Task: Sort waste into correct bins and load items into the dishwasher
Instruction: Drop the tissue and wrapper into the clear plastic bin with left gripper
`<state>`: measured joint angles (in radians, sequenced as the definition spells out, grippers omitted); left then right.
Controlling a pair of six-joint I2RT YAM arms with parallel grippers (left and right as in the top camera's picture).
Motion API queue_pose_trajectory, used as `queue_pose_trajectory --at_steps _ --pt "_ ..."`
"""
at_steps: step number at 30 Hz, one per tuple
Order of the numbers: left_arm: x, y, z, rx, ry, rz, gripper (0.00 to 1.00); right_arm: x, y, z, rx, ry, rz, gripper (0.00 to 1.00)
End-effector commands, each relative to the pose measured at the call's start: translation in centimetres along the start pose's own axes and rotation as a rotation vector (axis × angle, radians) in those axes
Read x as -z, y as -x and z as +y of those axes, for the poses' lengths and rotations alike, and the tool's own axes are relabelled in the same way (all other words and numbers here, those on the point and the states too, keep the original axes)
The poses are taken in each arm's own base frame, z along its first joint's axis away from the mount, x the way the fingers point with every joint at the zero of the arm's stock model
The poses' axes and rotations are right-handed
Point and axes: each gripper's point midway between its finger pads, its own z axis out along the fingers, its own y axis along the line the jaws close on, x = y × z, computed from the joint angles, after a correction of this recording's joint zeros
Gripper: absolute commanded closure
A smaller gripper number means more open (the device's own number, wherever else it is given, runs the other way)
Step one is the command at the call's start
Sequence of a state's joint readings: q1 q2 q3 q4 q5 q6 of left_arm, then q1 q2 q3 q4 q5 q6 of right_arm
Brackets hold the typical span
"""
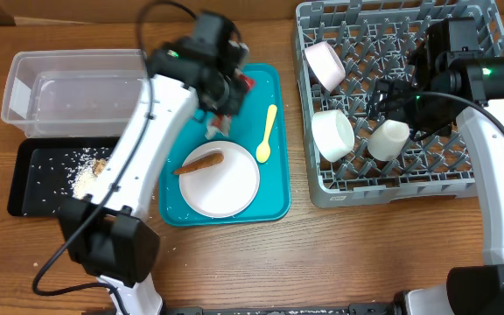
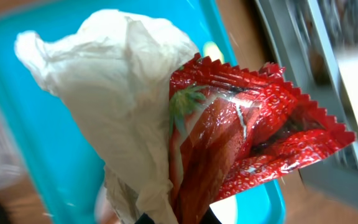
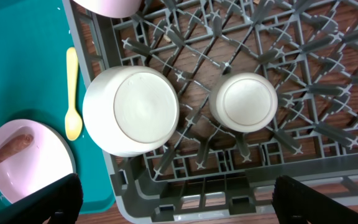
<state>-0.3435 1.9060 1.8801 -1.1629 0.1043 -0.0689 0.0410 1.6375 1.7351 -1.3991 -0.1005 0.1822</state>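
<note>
My left gripper (image 1: 226, 96) is shut on a red strawberry-print wrapper (image 2: 241, 137) together with a crumpled white napkin (image 2: 110, 93), held above the teal tray (image 1: 274, 175); the fingertips show only at the bottom edge of the left wrist view (image 2: 173, 219). On the tray lie a pink plate (image 1: 226, 188) with a brown food piece (image 1: 201, 163) and a yellow spoon (image 1: 266, 136). My right gripper (image 3: 173, 193) is open and empty above the grey dish rack (image 1: 462, 175). The rack holds a pink bowl (image 1: 326, 63), a white bowl (image 3: 131, 111) and a white cup (image 3: 247, 102), upside down.
A clear plastic bin (image 1: 68, 92) stands at the left, with a black tray (image 1: 42, 179) of crumbs in front of it. Bare wooden table lies in front of the tray and rack.
</note>
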Motion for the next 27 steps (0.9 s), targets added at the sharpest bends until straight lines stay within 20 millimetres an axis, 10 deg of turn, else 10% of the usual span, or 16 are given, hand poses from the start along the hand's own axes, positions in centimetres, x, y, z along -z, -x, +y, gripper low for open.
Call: queue_pose_trajectory --at_steps 1,5,10,11,16,22,27 --pt "4.2 3.7 8.4 0.195 0.119 -0.17 0.96 0.3 0.1 0.4 0.014 0.011 -0.011 0.0" --pt "5.3 3.6 17.7 0.39 0.264 -0.24 0.95 0.3 0.2 0.4 0.013 0.011 -0.012 0.0" --pt "2.4 2.3 24.0 0.536 0.304 -0.211 0.92 0.3 0.3 0.4 0.014 0.013 -0.02 0.0" --pt "0.9 1.8 25.3 0.554 0.31 -0.188 0.79 0.3 0.3 0.4 0.014 0.013 -0.019 0.0" --pt "-0.9 1.6 26.7 0.574 0.316 -0.176 0.1 0.3 0.3 0.4 0.015 0.013 -0.019 0.0" --pt "2.6 3.1 25.8 0.557 0.311 -0.237 0.03 0.3 0.2 0.4 0.014 0.011 -0.012 0.0" --pt "7.3 3.5 21.2 0.452 0.199 -0.239 0.14 0.3 0.1 0.3 0.014 0.01 -0.009 0.0"
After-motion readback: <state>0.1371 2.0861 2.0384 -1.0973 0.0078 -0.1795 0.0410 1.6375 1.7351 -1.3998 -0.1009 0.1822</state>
